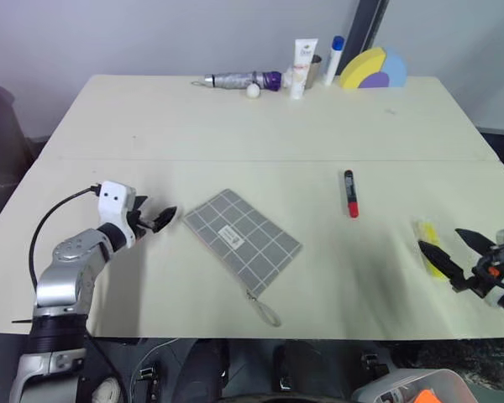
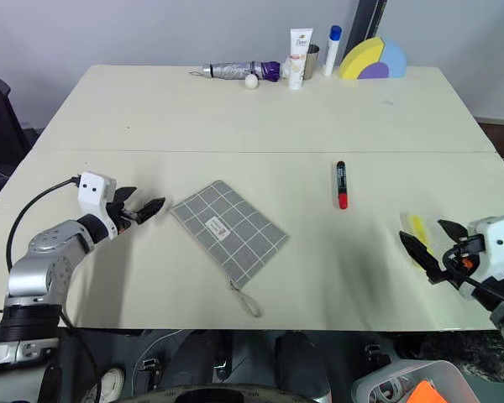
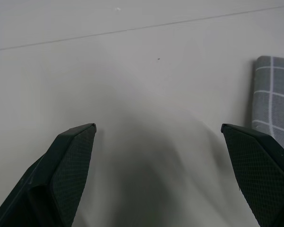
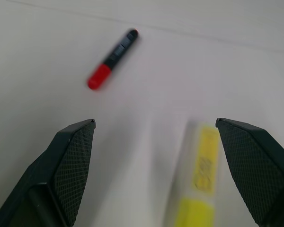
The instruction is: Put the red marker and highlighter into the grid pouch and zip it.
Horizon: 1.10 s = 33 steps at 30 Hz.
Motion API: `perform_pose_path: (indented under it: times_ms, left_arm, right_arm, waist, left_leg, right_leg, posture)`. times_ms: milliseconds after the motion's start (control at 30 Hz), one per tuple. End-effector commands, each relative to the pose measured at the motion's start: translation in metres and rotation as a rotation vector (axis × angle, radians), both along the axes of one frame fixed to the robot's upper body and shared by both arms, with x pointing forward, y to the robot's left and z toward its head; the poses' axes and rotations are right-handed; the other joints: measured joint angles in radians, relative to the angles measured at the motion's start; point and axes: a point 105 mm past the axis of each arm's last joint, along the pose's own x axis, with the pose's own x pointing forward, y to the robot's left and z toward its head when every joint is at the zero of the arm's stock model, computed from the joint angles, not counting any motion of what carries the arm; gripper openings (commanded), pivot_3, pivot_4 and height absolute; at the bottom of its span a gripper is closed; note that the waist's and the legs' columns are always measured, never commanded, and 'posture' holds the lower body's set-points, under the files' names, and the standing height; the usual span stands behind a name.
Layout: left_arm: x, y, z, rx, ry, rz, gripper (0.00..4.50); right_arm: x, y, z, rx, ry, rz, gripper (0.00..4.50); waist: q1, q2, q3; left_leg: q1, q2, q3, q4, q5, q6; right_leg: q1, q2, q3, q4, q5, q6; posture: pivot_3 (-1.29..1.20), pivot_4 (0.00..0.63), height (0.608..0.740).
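The grid pouch [image 1: 242, 241], grey with white lines and a small white label, lies flat near the table's middle, its cord pull [image 1: 265, 311] toward the front edge. Just left of its corner my left gripper [image 1: 154, 217] hovers open and empty; that corner [image 3: 273, 104] shows beside one finger. The red marker [image 1: 349, 193], black with a red end, lies right of centre. Near the right front the yellow highlighter [image 1: 428, 245] rests on the table. My right gripper [image 1: 458, 248] is open right over it, fingers either side, nothing held. The right wrist view shows the highlighter [image 4: 199, 179] and the marker [image 4: 112, 59].
Along the far edge stand a folded umbrella [image 1: 242, 81], a small white ball [image 1: 253, 91], a white tube [image 1: 301, 67], a white pen with blue cap [image 1: 334, 59] and a yellow-blue arc toy [image 1: 375, 70]. A seam [image 1: 252, 160] runs across the table.
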Motion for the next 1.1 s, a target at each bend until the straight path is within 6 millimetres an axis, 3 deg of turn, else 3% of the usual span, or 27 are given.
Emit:
perform_pose_path:
  times_ms: [33, 167, 233, 333, 467, 500, 733, 900, 1100]
  left_arm:
    - [0.005, 0.003, 0.024, 0.037, -0.086, -0.02, 4.49]
    - [0.005, 0.008, 0.025, 0.101, -0.101, -0.039, 4.49]
    - [0.004, 0.012, 0.021, 0.168, -0.096, -0.066, 4.5]
    - [0.005, 0.018, 0.018, 0.242, -0.099, -0.096, 4.5]
    - [0.011, 0.021, 0.02, 0.32, -0.122, -0.14, 4.5]
    - [0.013, 0.022, 0.02, 0.337, -0.125, -0.153, 4.5]
    - [0.028, 0.008, 0.022, 0.516, -0.163, -0.364, 4.5]
    - [0.029, -0.008, 0.013, 0.679, -0.184, -0.564, 4.5]
    - [0.031, -0.02, 0.006, 0.773, -0.226, -0.686, 4.5]
  right_arm:
    - [0.005, 0.022, 0.016, -0.026, -0.048, 0.089, 4.26]
    - [0.008, 0.053, 0.018, -0.01, -0.043, 0.2, 4.26]
    - [0.004, 0.074, 0.011, -0.007, 0.007, 0.295, 3.73]
    - [-0.005, 0.1, 0.001, 0.0, 0.09, 0.424, 2.43]
    - [-0.009, 0.122, -0.012, -0.067, 0.165, 0.516, 0.21]
    - [-0.009, 0.125, -0.014, -0.078, 0.168, 0.524, 0.03]
    - [-0.002, 0.139, -0.038, -0.262, 0.298, 0.52, 0.03]
    - [0.008, 0.159, -0.038, -0.241, 0.297, 0.53, 0.03]
    - [0.009, 0.176, -0.046, -0.247, 0.363, 0.559, 0.03]
  waist:
    - [0.0, 0.0, 0.0]
    - [-0.003, 0.0, 0.0]
    - [-0.003, 0.0, 0.0]
    - [-0.002, 0.0, 0.0]
    - [0.003, 0.0, 0.0]
    - [0.003, -0.001, 0.0]
    - [0.001, -0.002, 0.0]
    - [-0.003, -0.002, 0.0]
    - [-0.002, -0.002, 0.0]
  left_leg:
    - [0.0, 0.0, 0.0, 0.0, 0.0, 0.0]
    - [0.0, 0.0, 0.0, -0.001, 0.0, 0.0]
    - [0.0, 0.0, 0.0, -0.001, 0.0, 0.0]
    - [0.0, 0.0, 0.0, -0.001, 0.0, 0.0]
    - [0.0, 0.0, 0.0, 0.0, 0.0, 0.0]
    - [0.0, 0.0, 0.0, 0.0, 0.0, 0.0]
    - [-0.001, 0.0, 0.0, 0.001, 0.0, 0.0]
    - [-0.002, 0.0, 0.0, 0.0, 0.0, 0.0]
    - [-0.002, 0.0, 0.001, 0.001, 0.0, 0.001]
  right_leg:
    - [0.0, 0.0, 0.0, 0.0, 0.0, 0.0]
    - [0.0, 0.0, 0.0, 0.0, 0.0, 0.0]
    - [0.0, 0.0, 0.0, 0.0, 0.0, 0.0]
    - [-0.001, 0.0, 0.0, 0.0, 0.0, 0.0]
    - [0.0, 0.0, 0.0, 0.0, 0.0, 0.0]
    - [0.0, 0.0, 0.0, 0.0, 0.0, 0.0]
    - [-0.001, 0.0, 0.0, 0.0, 0.0, 0.0]
    - [-0.003, 0.0, 0.0, 0.001, 0.0, 0.0]
    - [-0.003, 0.001, 0.0, 0.002, 0.0, 0.0]
  posture:
    - [0.0, 0.15, 0.74]
    - [0.0, 0.15, 0.74]
    - [0.0, 0.15, 0.74]
    - [0.0, 0.15, 0.74]
    - [0.0, 0.15, 0.74]
    - [0.0, 0.15, 0.74]
    - [0.0, 0.15, 0.74]
    - [0.0, 0.15, 0.74]
    - [0.0, 0.15, 0.74]
